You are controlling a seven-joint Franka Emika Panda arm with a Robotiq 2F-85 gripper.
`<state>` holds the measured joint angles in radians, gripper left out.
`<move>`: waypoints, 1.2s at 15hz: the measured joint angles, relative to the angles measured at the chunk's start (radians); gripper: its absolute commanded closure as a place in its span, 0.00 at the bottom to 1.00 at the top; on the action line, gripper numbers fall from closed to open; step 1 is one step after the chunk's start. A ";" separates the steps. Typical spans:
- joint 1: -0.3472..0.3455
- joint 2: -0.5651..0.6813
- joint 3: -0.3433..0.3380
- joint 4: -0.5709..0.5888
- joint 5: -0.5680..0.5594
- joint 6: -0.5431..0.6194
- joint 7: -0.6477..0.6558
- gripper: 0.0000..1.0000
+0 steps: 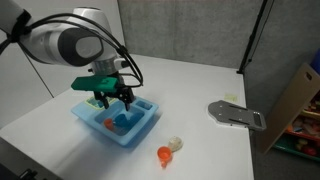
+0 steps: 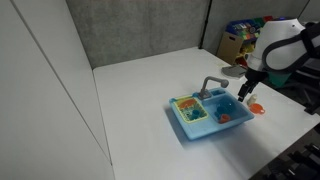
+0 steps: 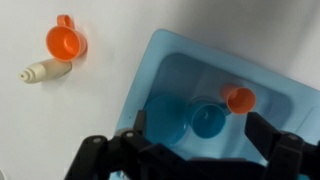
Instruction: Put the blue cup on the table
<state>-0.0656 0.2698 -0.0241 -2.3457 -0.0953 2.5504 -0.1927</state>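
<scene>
The blue cup (image 3: pixel 207 120) stands open side up inside the basin of the light-blue toy sink (image 3: pixel 160 55), next to a darker blue round piece (image 3: pixel 165 115) and a small orange piece (image 3: pixel 240 98). My gripper (image 3: pixel 200 135) hangs well above the basin, open and empty, with its fingers spread high above the blue cup. In both exterior views the gripper (image 1: pixel 117 102) (image 2: pixel 247 92) is over the sink (image 1: pixel 140 133) (image 2: pixel 190 128), which rests on the white table (image 1: pixel 190 85) (image 2: pixel 130 90). The blue cup (image 1: pixel 122 122) shows faintly in the basin.
An orange cup (image 3: pixel 66 42) (image 1: pixel 163 155) and a small whitish toy (image 3: pixel 33 72) (image 1: pixel 175 144) lie on the table beside the sink. A grey flat device with a handle (image 1: pixel 235 115) lies farther off. The sink has a grey tap (image 2: pixel 212 85).
</scene>
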 measured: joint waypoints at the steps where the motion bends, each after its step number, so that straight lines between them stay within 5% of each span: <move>1: -0.001 0.009 0.005 0.000 0.014 0.032 -0.020 0.00; 8: -0.006 0.069 0.030 0.008 0.047 0.171 -0.059 0.00; 18: -0.032 0.227 0.077 0.150 0.067 0.195 -0.064 0.00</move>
<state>-0.0978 0.4971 0.0528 -2.1955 -0.0285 2.7454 -0.2569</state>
